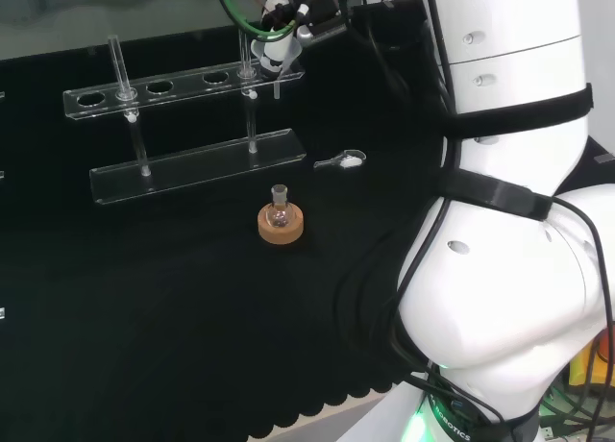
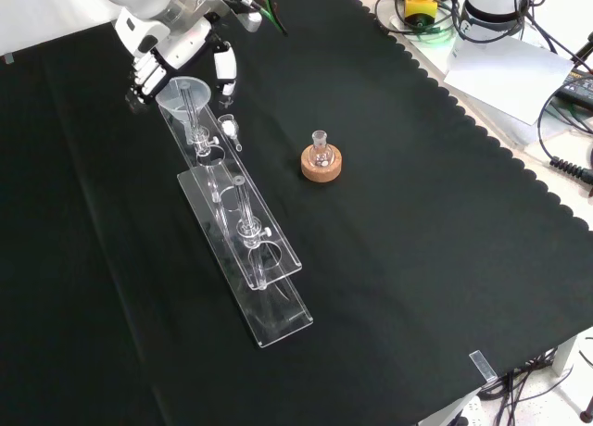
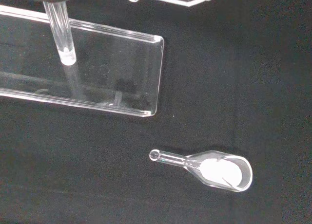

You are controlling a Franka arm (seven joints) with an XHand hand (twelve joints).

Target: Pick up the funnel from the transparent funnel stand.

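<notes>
A clear funnel (image 2: 177, 90) sits in the far end hole of the transparent funnel stand (image 2: 243, 250), its stem (image 3: 59, 31) hanging down above the stand's base plate (image 3: 122, 73). In the front view my hand (image 2: 171, 42) hovers over the funnel. Its fingers (image 2: 144, 74) reach down on the left of the cone and its thumb (image 2: 225, 71) on the right, with a gap to the rim. In the head view the hand (image 1: 283, 34) is at the right end of the stand (image 1: 192, 168). The fingers look relaxed and hold nothing.
A small round flask on a cork ring (image 1: 281, 221) (image 2: 321, 159) stands on the cloth near the stand. A glass scoop with white powder (image 3: 219, 170) (image 1: 344, 159) lies close to the stand's end under the hand. One of the stand's two upright posts rises beside the funnel, the other near the stand's other end.
</notes>
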